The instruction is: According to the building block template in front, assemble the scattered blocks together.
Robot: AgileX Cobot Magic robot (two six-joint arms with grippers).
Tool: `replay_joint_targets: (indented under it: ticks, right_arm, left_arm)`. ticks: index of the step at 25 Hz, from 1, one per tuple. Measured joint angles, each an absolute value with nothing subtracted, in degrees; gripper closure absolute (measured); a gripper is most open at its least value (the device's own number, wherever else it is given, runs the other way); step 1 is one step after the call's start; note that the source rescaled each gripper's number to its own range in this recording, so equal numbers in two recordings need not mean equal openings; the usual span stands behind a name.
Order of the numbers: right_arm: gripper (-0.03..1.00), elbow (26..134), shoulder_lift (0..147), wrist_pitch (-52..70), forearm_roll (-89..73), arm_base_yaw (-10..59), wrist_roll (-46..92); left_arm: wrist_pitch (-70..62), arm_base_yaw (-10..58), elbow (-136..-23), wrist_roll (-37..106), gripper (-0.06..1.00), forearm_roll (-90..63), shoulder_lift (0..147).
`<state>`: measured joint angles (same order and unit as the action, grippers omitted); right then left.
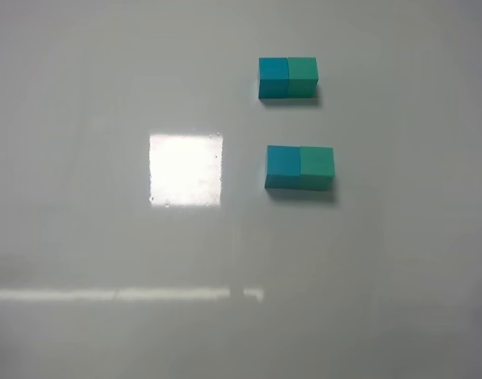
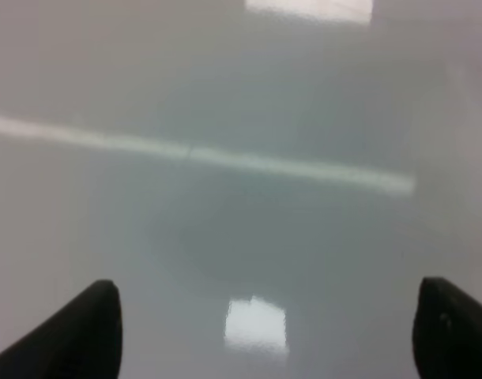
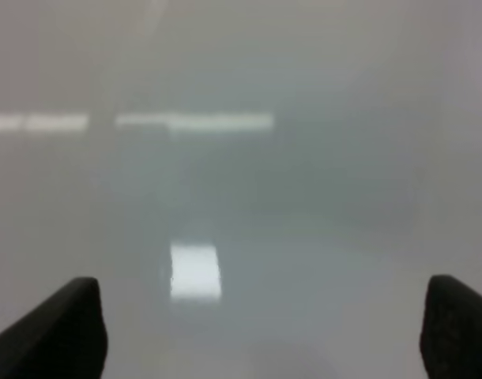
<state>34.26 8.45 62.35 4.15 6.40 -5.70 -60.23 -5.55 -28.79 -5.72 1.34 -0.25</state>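
Jaws standing wide open on both the left gripper [image 2: 265,332] and right gripper [image 3: 261,328], hovering over bare worktop [image 1: 83,237], gripping nothing.

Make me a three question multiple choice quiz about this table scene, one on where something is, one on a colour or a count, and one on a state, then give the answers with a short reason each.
1. In the high view, where is the template relative to the scattered blocks?
A. Farther up the picture
B. To their left
C. Stacked on them

2. How many cubes are on the table?
A. Two
B. Four
C. Six

3. How do the two scattered blocks stand?
A. Far apart
B. One atop the other
C. Side by side, touching

Answers: 1 A, the smaller bar lies above the larger pair in the picture. 2 B, two pairs, each blue-teal and sea-green. 3 C, no gap shows between them, blue-teal on the left as in the template.
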Motion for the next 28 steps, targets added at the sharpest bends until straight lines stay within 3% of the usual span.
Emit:
replay_joint_targets:
  ticks: [5,28]
  right_arm:
    - [0.07,31.22,-0.14,61.81,3.52,6.4,-5.28]
    - [0.1,29.0,-0.31,56.36,3.52,6.4,-2.8]
  left_arm:
    - [-60.23,-5.55,-28.79,-5.72,0.2,1.34,-0.25]
    - [-60.23,-5.55,-28.79,-5.72,0.2,1.34,-0.25]
